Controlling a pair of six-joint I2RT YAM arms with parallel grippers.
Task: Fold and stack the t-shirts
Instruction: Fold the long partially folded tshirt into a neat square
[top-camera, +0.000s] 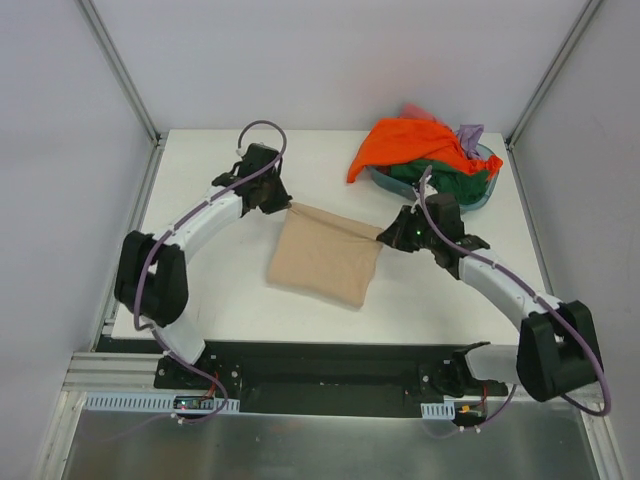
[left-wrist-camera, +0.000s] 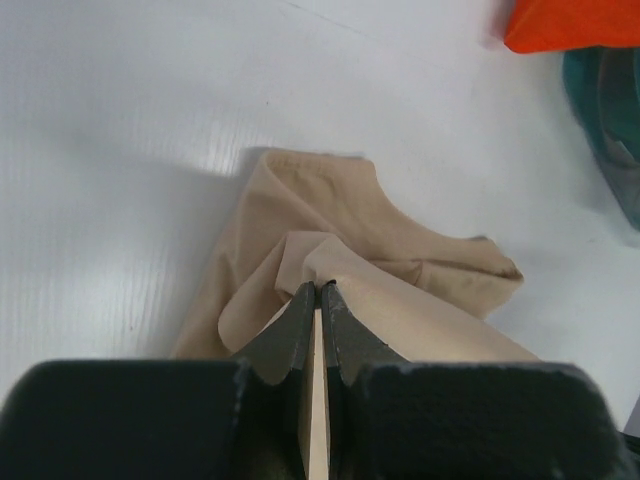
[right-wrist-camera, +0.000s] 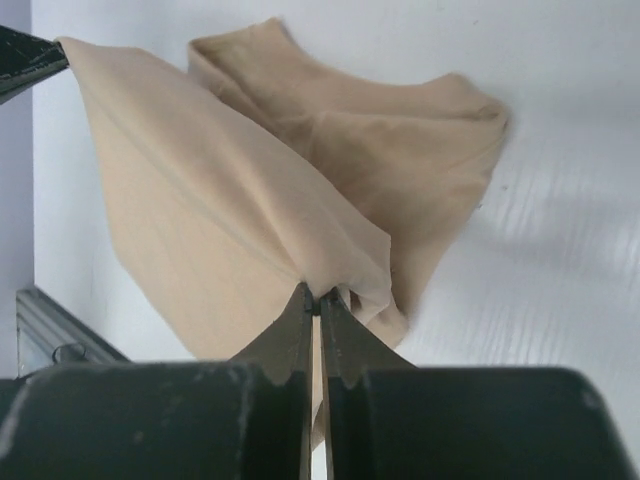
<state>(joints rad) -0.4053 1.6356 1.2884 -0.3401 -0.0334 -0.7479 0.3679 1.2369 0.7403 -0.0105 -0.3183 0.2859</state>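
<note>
Looking down from the overhead camera, the tan-beige t-shirt (top-camera: 322, 262) sits mid-counter (top-camera: 220, 295), its far edge stretched taut between the left gripper (top-camera: 288, 206) and the right gripper (top-camera: 384, 236), the near part resting on the surface. At the far right corner a teal basin (top-camera: 487, 190) holds an orange t-shirt (top-camera: 410, 142) draped over a dark green t-shirt (top-camera: 442, 180), with scraps of lilac and pinkish red behind. From the left wrist, the jaws are pressed together on a thin fold of the tan cloth (left-wrist-camera: 335, 215), which bunches and trails away toward the far side. From the right wrist, the jaws are likewise pinched tight on a corner of the cloth (right-wrist-camera: 230, 200), which fans out in a sheet toward the other gripper's dark finger (right-wrist-camera: 25, 58) at the top left. I'd judge the cloth light, limp and a little slippery: it sags and wrinkles wherever unsupported, so gripping the corners or hem and keeping even tension between both arms looks wisest.
</note>
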